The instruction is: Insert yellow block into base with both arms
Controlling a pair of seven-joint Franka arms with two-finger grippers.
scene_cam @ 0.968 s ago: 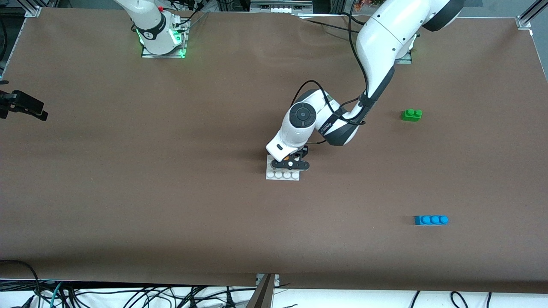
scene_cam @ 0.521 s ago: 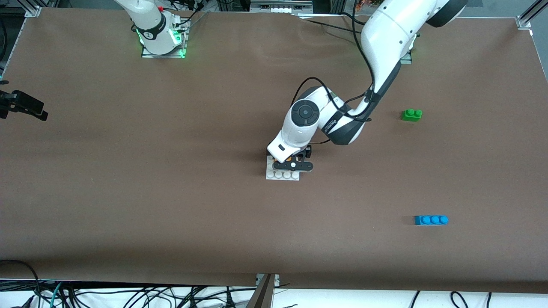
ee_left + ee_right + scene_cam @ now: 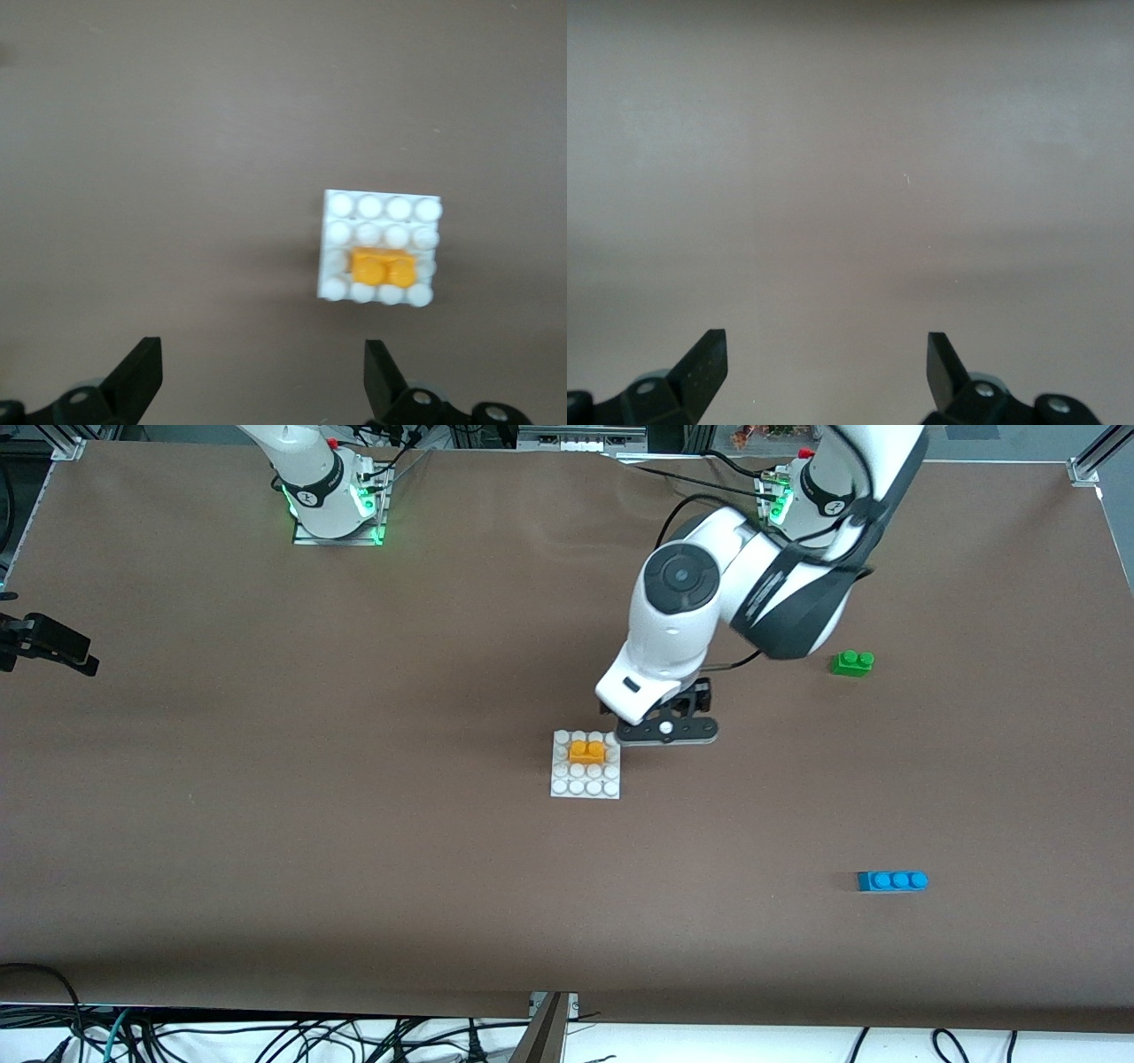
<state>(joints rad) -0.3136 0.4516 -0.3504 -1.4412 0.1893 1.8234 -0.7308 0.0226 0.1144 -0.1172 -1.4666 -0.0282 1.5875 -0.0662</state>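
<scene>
The left gripper (image 3: 666,731) hangs over bare table just off the base's (image 3: 561,784) corner, toward the left arm's end; its fingers (image 3: 137,376) are spread wide and hold nothing. In its wrist view the base sits at about two o'clock from the midpoint between the fingertips. The right gripper (image 3: 824,363) is likewise wide open and empty, with only bare table under it; its arm waits out of the way, only its foot and gripper showing in the front view. The block (image 3: 586,751) sits on the base, in the second stud row from the edge farthest from the front camera, studs up and level as far as can be seen. Its long axis runs nine to three o'clock in the front view, along the stud rows. By the look of it the insertion is done and the step in hand is the release and retreat. The next move probably calls only for lifting the left gripper clear without brushing the block; whether the block is pressed fully home cannot be told.
</scene>
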